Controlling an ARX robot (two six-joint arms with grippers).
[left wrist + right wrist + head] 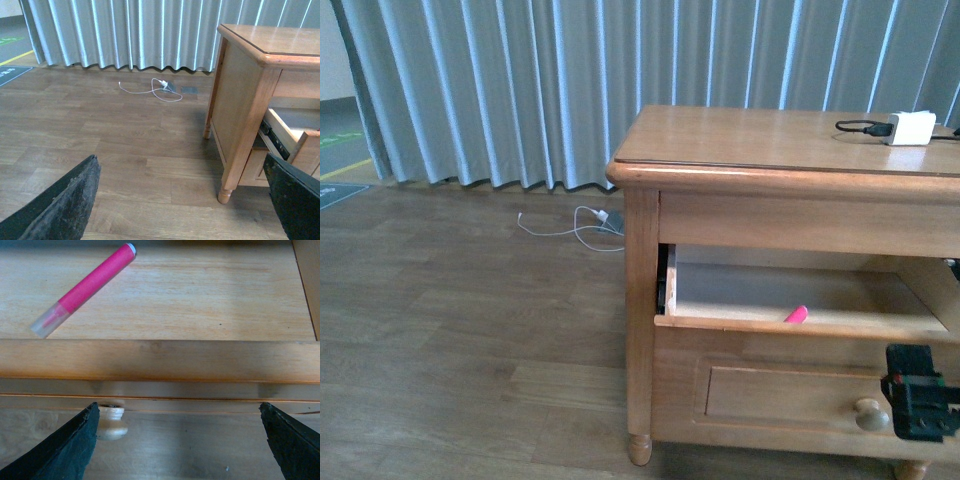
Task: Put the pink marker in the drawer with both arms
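Observation:
The pink marker (pixel 82 290) lies flat on the pale floor of the open drawer (pixel 160 360). In the front view only its tip (pixel 796 315) shows above the drawer's front rim (pixel 760 322). My right gripper (pixel 177 450) is open and empty. It hangs just outside the drawer front, with the round pale knob (pixel 111 422) beside one of its fingers (pixel 65 450). In the front view the right gripper (pixel 920 405) shows to the right of the knob (pixel 871 414). My left gripper (pixel 180 205) is open and empty over the floor, left of the cabinet. The drawer's side (pixel 287 132) shows there.
A white charger with a black cable (pixel 908 127) sits on the cabinet top (pixel 760 140). A white cable and adapter (pixel 590 225) lie on the wooden floor by the grey curtain (pixel 520 80). The cabinet's front left leg (pixel 225 192) stands close to my left gripper.

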